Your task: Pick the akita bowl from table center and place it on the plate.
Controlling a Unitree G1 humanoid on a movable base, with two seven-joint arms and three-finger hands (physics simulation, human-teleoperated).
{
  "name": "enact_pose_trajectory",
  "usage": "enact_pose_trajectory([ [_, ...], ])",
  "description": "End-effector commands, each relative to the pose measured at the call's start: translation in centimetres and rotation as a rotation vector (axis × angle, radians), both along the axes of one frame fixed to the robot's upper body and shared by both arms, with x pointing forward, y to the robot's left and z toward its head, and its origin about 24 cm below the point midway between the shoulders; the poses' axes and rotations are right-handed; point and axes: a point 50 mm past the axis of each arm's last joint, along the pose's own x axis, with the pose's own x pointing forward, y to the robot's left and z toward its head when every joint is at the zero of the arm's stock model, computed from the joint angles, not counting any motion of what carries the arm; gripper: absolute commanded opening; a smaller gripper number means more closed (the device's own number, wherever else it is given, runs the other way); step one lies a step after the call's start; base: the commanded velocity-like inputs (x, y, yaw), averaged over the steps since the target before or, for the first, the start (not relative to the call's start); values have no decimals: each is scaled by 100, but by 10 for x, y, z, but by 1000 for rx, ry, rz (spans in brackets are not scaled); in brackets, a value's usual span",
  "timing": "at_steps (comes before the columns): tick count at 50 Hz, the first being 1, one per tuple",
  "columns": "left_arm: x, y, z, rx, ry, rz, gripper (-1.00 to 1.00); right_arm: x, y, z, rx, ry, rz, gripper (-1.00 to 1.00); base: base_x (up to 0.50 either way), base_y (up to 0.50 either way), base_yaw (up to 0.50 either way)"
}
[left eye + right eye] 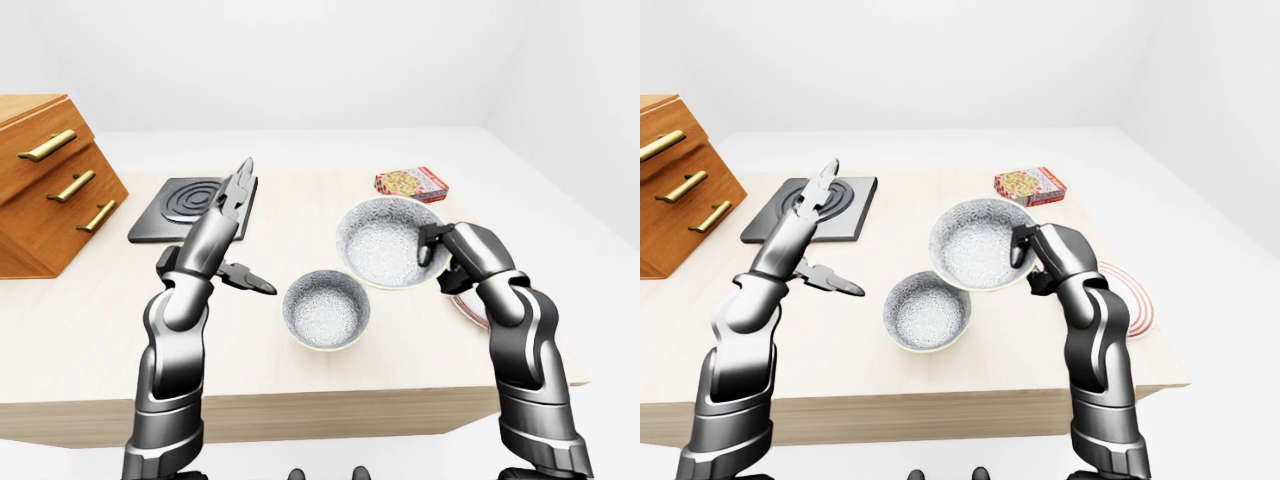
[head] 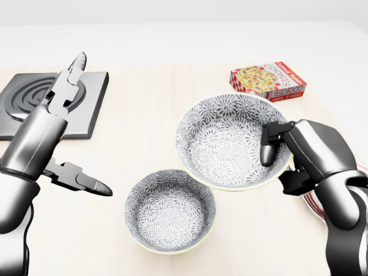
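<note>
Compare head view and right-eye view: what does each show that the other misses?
Head view only: the COOKIES lettering on the cookie box is readable, and the right hand is seen close up, its fingers pinching the akita bowl by the rim. Right-eye view only: the wooden drawer unit, the table edge at the bottom, and most of the striped plate, a mere sliver in the head view. Both: the raised akita bowl, the second bowl on the table, the burner plate, the open left hand.

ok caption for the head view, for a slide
Right hand holds the akita bowl aloft beside a second bowl, striped plate at right; left hand open.
</note>
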Motion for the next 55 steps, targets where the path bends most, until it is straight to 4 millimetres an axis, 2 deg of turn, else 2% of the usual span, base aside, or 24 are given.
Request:
enact_pose_trajectory([
  [1,-6,-4,-5,-66,-11,-10,100,-19,-35,-4,164,-67,-74,-100,0,0,0],
  [12,-8,-5,-5,-87,-17,-17,100,-29,-64,-10,206,-79,-172,-100,0,0,0],
  [23,-21,-12,-3,-79,-38,-39,100,-39,-89,-15,228,-69,-254,-100,0,0,0],
  [27,-22,-12,-3,-79,-37,-42,100,-45,-106,-22,250,-50,-315,-100,0,0,0],
  [43,-11,-9,-6,-91,-13,-35,100,-49,-133,-41,320,-40,-436,-100,0,0,0],
  [55,-10,-9,-8,-92,-4,-34,100,-48,-145,-48,343,-39,-494,-100,0,0,0],
])
